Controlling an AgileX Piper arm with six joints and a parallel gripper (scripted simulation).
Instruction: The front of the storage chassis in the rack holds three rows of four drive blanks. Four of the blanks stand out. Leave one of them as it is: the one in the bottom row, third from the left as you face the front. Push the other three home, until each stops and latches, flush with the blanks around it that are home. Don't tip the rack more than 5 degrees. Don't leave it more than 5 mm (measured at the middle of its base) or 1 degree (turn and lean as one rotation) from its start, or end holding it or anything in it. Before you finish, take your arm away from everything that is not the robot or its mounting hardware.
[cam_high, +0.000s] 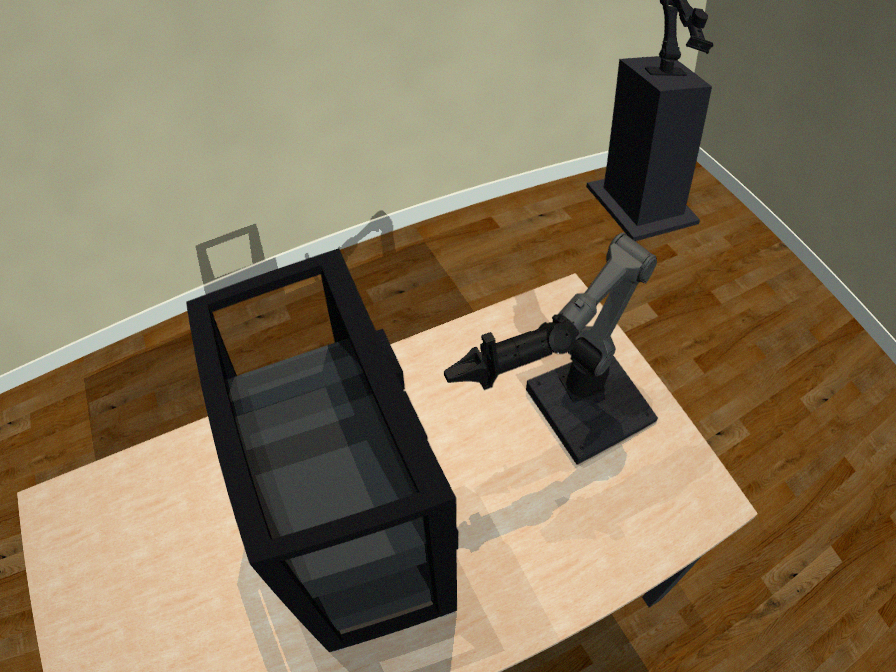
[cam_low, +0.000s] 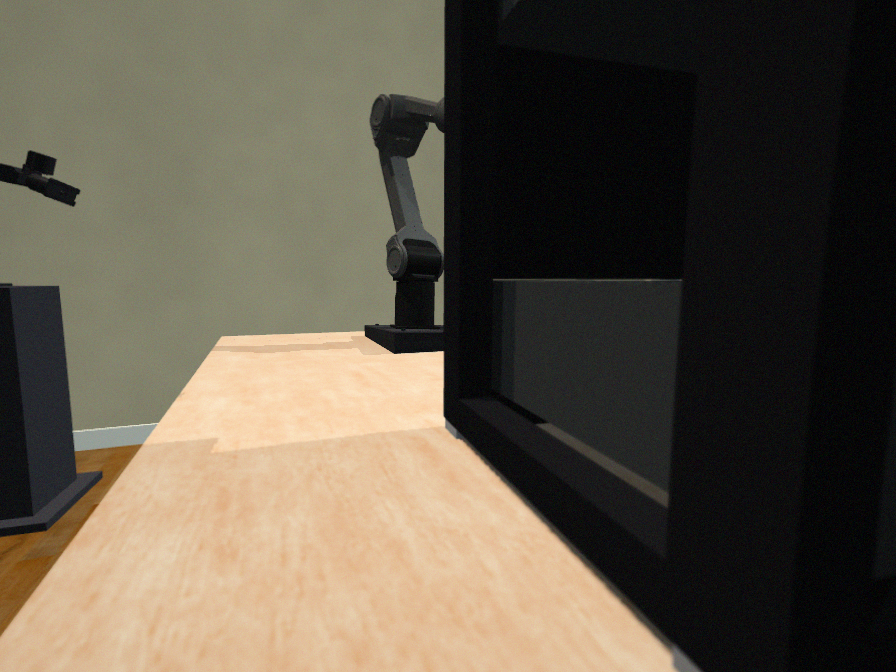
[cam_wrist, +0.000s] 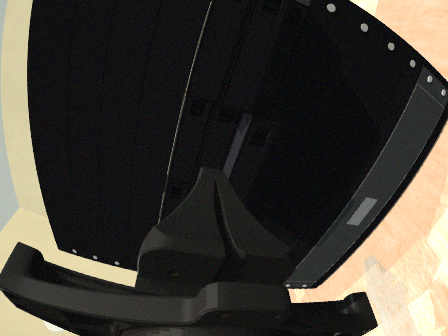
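The black rack (cam_high: 318, 441) stands on the table, its front facing the arm. My gripper (cam_high: 457, 372) is shut and empty, a short way off the rack's front, with a clear gap of table between them. In the wrist view the shut fingers (cam_wrist: 215, 187) point at the dark chassis front (cam_wrist: 267, 111). Blanks with small square recesses show there (cam_wrist: 256, 138); one blank (cam_wrist: 235, 147) near the fingertips shows a lighter side face and stands out from its neighbours. The rows are too dark to tell apart fully. In the exterior view the rack's side (cam_low: 651, 325) hides the gripper.
The arm's base plate (cam_high: 589, 412) sits on the table to the right of the rack. A dark pedestal (cam_high: 651, 144) with a camera arm stands on the floor at the back right. The rack's side shows the plain grey side of the chassis.
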